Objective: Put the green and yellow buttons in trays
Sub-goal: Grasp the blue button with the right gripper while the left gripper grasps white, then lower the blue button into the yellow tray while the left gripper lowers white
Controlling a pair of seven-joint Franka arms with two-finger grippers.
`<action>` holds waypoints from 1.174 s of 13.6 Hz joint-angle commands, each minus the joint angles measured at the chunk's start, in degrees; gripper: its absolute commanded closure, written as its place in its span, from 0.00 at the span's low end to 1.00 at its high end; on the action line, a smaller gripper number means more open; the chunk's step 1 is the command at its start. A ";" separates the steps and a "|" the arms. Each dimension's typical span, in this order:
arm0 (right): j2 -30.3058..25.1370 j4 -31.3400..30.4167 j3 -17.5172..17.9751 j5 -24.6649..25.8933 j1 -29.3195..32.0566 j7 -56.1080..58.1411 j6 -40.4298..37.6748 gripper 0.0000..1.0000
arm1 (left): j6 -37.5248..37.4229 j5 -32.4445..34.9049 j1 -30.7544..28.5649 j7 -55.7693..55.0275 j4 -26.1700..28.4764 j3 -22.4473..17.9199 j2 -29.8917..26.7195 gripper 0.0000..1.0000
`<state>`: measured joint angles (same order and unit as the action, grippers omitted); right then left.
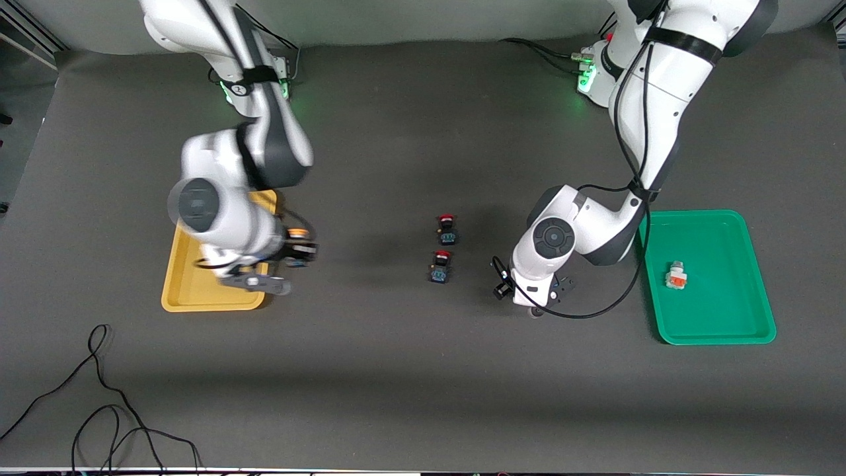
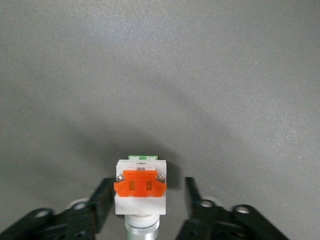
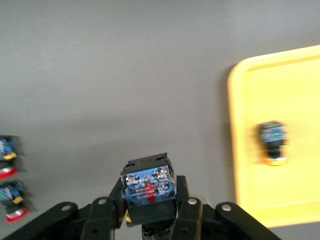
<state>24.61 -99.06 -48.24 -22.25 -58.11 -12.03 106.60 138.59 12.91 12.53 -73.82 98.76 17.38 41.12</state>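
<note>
2 grippers at work — right gripper [image 3: 150, 210] pinches a black switch [image 3: 148, 187] beside the yellow tray [image 1: 192, 291]; left gripper [image 2: 145, 200], spread, straddles a white switch [image 2: 140, 187]. Light, rigid, smooth — grip the flat sides.

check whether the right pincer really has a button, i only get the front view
observer: Yes. The right wrist view shows the right pincer shut on a black-bodied switch, over the table beside the yellow tray.
operator: anything in that tray, the arm covers it
observer: One yellow-capped switch lies in it.
operator: and the left pincer
observer: The left wrist view shows the left pincer open around a white-bodied switch with an orange face, with a gap on both sides.
</note>
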 commanded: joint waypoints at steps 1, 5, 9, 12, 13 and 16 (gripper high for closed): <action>-1.58 -1.14 -8.16 -0.16 -0.69 11.46 -3.58 1.00 | 0.36 1.33 1.27 -1.50 0.21 -1.29 -0.43 0.83; 0.43 -3.24 -13.37 -0.16 2.20 23.80 -3.07 1.00 | -4.62 1.33 1.88 -1.07 -0.32 -0.94 -4.54 0.84; 1.93 -12.36 -13.29 -0.34 2.56 30.65 6.56 1.00 | -21.13 -1.12 0.57 8.73 -0.49 0.03 -16.13 0.84; 2.98 -20.89 -12.94 -1.48 2.65 35.39 18.87 1.00 | -30.38 -5.53 -6.00 29.01 0.03 -0.15 -23.96 0.84; 3.69 -23.70 -11.98 -3.05 2.65 35.93 23.26 1.00 | -32.75 -5.53 -9.42 36.56 0.29 -0.15 -25.81 0.84; 7.02 -27.33 -7.85 -10.77 2.47 38.39 30.50 1.00 | -34.10 -5.53 -23.20 61.77 0.38 -0.41 -26.53 0.83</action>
<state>29.21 -125.25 -57.59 -28.27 -54.85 23.86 133.50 104.02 8.60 -2.49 -26.88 97.07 16.60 15.38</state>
